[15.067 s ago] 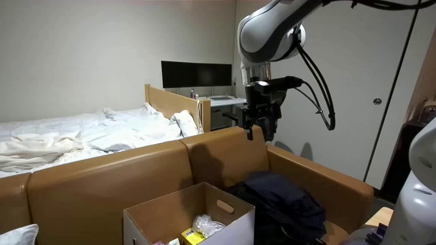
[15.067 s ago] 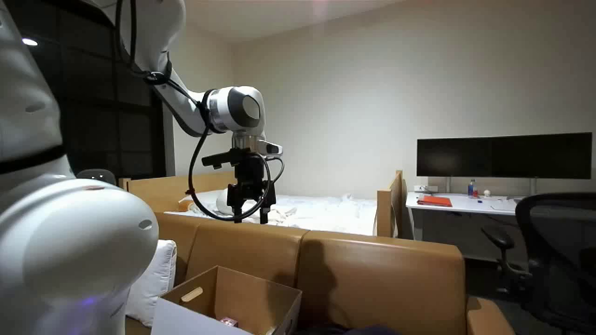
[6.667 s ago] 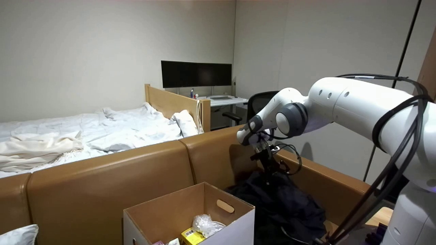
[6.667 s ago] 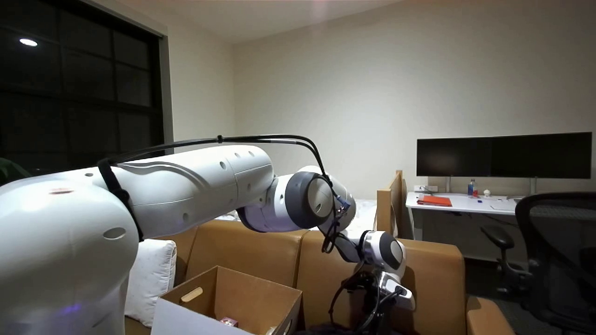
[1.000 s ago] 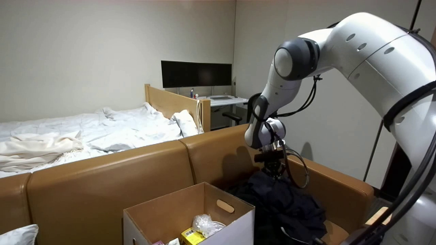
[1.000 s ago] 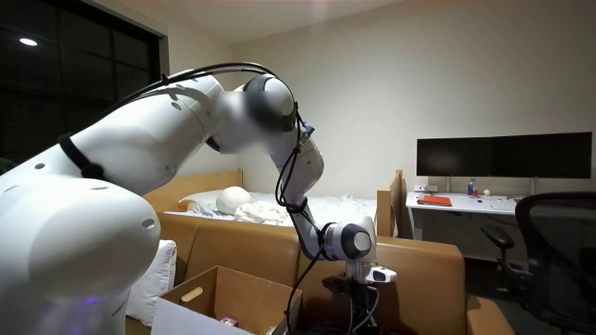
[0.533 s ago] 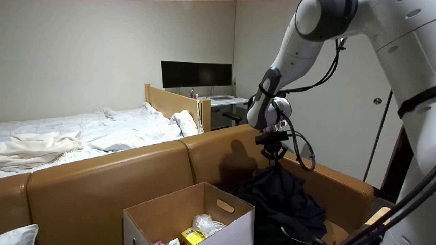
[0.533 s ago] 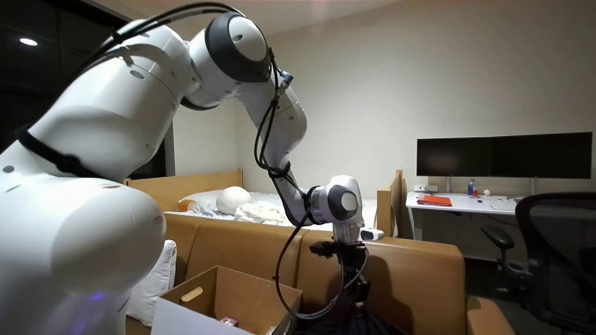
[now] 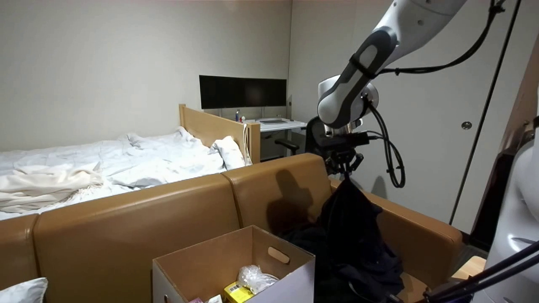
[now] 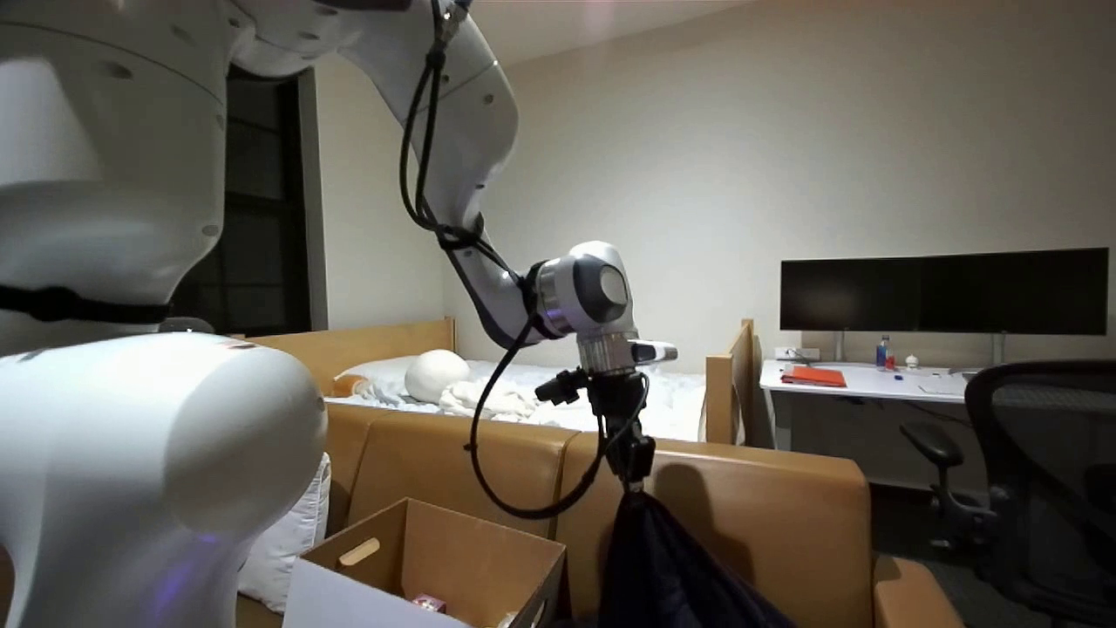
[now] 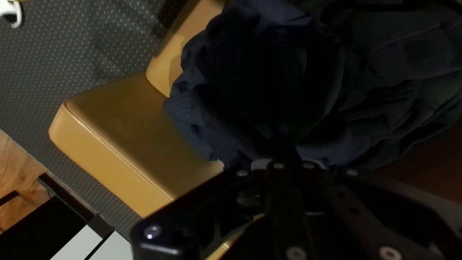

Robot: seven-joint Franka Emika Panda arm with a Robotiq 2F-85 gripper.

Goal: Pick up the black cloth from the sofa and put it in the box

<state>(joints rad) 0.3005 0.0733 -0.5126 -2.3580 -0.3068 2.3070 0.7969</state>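
The navy-black, crumpled fabric cloth point(image 9: 353, 229) looks soft and limp, likely bulky enough to drag; a high gathered fold seems the right place to hold. The black two-fingered gripper point(image 10: 635, 485) pinches just such a peak, though the dark wrist view hides how deep the bite is. The cloth hangs below the gripper, outside and beside the open, white-sided cardboard box point(image 9: 297, 284), its lower folds resting on the tan leather-look sofa point(image 9: 139, 227).

Box point(image 9: 214, 259) partly out of frame
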